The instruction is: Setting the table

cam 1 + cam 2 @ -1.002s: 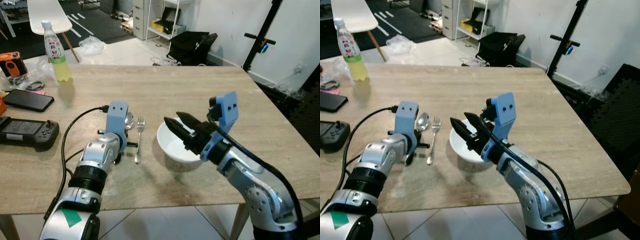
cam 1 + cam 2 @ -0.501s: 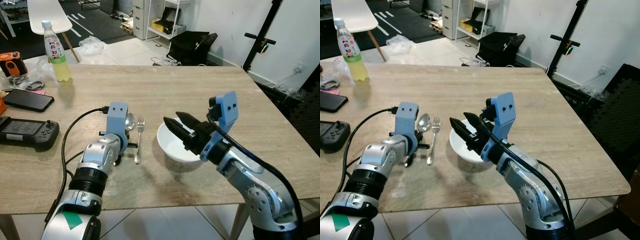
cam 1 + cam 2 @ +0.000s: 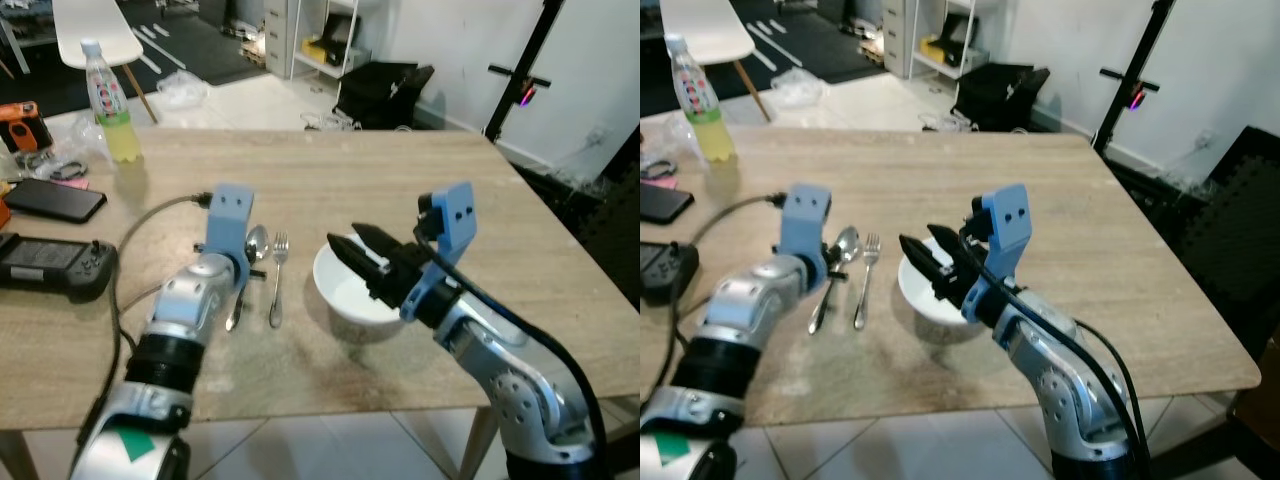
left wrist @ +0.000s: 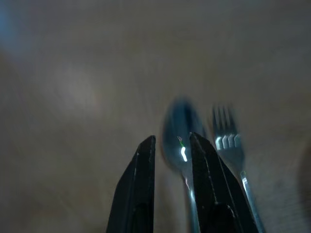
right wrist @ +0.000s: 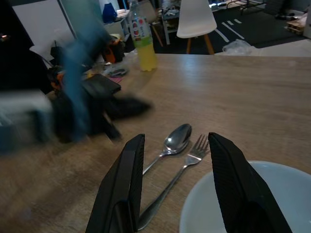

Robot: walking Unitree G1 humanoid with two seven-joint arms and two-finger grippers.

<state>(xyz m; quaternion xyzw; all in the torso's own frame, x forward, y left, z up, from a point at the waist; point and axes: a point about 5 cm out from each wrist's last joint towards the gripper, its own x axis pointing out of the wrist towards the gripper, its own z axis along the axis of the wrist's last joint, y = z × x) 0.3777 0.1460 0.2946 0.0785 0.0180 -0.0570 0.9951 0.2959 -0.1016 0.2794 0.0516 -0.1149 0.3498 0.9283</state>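
You are looking down at a light wooden desk (image 3: 360,170) where a white bowl (image 3: 345,290) is sitting near the middle, with a fork (image 3: 277,285) and a spoon (image 3: 247,270) lying side by side just to its left, handles toward you. The spoon is lying left of the fork, close to it but apart.

Your left hand (image 4: 170,189) is hovering low over the spoon, blurred with motion. In the left wrist view its two black fingers (image 4: 138,194) are standing a little apart, with a narrow gap between them, and they are not pinching anything; the spoon's bowl is showing just past the fingertips, with the fork's tines beside it.

Your right hand (image 3: 358,252) is hanging over the white bowl, its fingers (image 5: 124,189) spread wide and gripping nothing. In the right wrist view the bowl's rim is sitting just beneath one finger, and the spoon and fork are showing between the two.

At the far left of the desk you are seeing a bottle of yellow drink (image 3: 110,105), a black phone (image 3: 55,200) and a dark game controller (image 3: 50,268), all well apart from the cutlery. A black cable (image 3: 150,225) is curving from your left wrist across the desk.
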